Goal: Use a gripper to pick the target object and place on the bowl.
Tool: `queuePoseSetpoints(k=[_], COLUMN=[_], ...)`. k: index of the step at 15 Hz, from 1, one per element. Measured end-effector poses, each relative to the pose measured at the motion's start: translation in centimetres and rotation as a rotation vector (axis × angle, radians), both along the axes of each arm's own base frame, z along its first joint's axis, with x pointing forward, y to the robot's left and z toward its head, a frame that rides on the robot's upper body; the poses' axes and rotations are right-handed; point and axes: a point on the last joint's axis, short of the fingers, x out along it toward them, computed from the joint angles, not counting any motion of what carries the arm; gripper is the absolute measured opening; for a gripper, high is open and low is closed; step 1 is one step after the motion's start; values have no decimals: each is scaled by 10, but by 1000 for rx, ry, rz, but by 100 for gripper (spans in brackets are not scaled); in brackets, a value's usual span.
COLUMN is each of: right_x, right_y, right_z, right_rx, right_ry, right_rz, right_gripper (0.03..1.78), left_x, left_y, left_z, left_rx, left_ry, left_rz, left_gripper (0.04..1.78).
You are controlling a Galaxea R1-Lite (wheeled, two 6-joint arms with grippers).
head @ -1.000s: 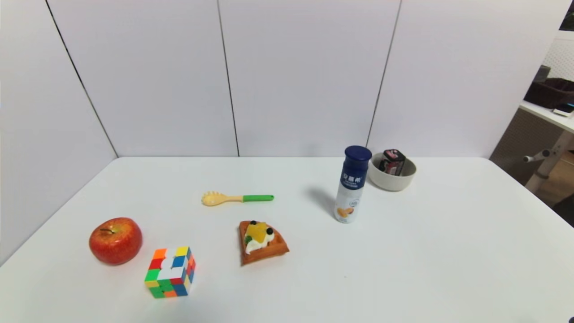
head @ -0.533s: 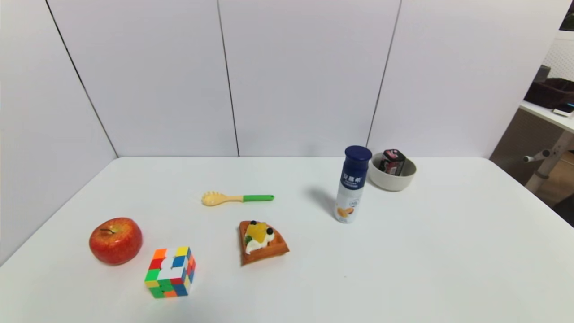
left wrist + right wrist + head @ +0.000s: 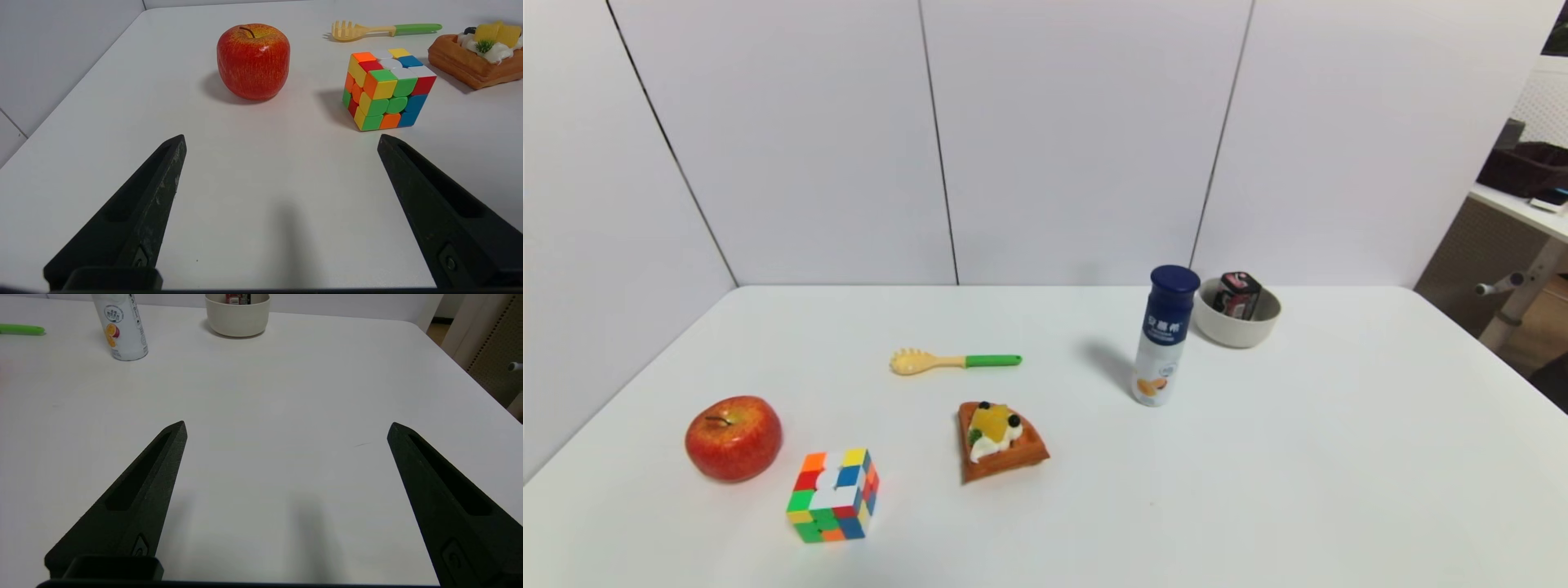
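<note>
The small black box (image 3: 1237, 295) with pink-red markings lies inside the beige-white bowl (image 3: 1236, 327) at the back right of the table. Both also show far off in the right wrist view, the box (image 3: 238, 298) in the bowl (image 3: 237, 319). My right gripper (image 3: 286, 426) is open and empty, low over bare table at the near right, well short of the bowl. My left gripper (image 3: 280, 139) is open and empty, low over the near left of the table. Neither arm shows in the head view.
A white bottle with a blue cap (image 3: 1165, 335) stands just left of the bowl. A waffle (image 3: 999, 439), a yellow-green pasta spoon (image 3: 953, 360), a puzzle cube (image 3: 834, 495) and a red apple (image 3: 734, 438) lie on the left half. The table's right edge (image 3: 1486, 359) is near.
</note>
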Motion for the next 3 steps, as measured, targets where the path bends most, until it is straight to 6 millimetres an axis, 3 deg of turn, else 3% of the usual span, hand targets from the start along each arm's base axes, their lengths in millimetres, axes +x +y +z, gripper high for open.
queuePoseSetpoints(k=[3], right_x=[0], right_y=[0], right_z=[0], right_rx=[12], right_ry=[-1], right_rz=[-4], right_gripper=[169], left_x=[0], left_y=[0], left_z=[0], left_rx=[0], left_ry=[0], left_rz=[0], left_gripper=[169])
